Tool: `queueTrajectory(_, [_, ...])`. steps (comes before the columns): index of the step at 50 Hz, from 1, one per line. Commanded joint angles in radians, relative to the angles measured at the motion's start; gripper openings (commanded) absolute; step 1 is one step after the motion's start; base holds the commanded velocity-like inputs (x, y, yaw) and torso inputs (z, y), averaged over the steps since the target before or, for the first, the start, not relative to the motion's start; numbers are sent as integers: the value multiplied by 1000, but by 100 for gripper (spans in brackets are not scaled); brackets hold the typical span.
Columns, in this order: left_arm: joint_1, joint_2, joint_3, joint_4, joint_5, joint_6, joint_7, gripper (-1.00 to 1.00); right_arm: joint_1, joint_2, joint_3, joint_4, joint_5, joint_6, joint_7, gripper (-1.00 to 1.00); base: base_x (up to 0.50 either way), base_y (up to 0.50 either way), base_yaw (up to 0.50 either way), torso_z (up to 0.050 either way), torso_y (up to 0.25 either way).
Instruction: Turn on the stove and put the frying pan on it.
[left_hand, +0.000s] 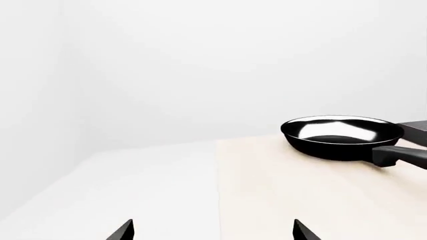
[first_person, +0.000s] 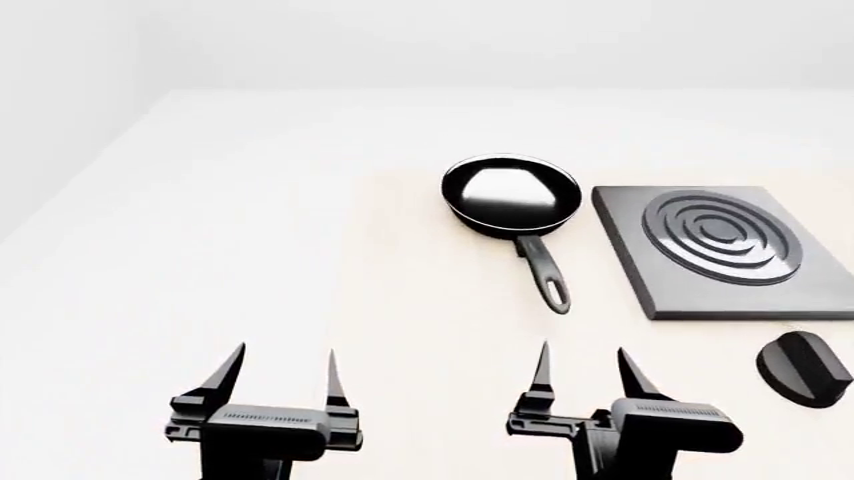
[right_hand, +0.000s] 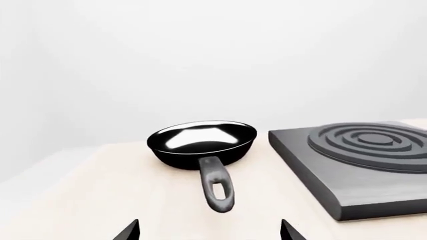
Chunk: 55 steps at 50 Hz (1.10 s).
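Centre frame: one frying pan (first_person: 511, 192), one stove (first_person: 727, 250) right of it, one knob (first_person: 805, 368); left gripper (first_person: 283, 378) and right gripper (first_person: 583, 375) both spread wide, empty.

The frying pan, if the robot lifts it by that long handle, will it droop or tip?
The frying pan looks rigid, so it probably won't flex. Its bowl sits at one end of the long handle, so a grip near the loop would likely let the bowl sag downward. The handle looks smooth and narrow, so it might twist in the tool.
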Motion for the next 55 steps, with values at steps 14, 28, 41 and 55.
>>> queueTrajectory(14, [-7, -18, 23, -7, 0, 13, -16, 100, 8, 8, -8, 10, 12, -2, 24, 100, 0, 0, 0, 2, -186])
queueTrajectory(28, [-5, -28, 29, 2, -6, 20, -28, 100, 6, 16, -17, -2, 22, 4, 33, 100, 0, 0, 0, 3, -226])
queueTrajectory(41, [-3, -35, 31, 8, -26, 28, -32, 100, -7, 58, 21, -135, 79, 139, 84, 100, 0, 0, 0, 0, 0])
queueTrajectory(55, [-7, -35, 44, 2, -33, 26, -39, 100, -10, 115, 117, -209, 122, 267, 168, 100, 0, 0, 0, 0, 0])
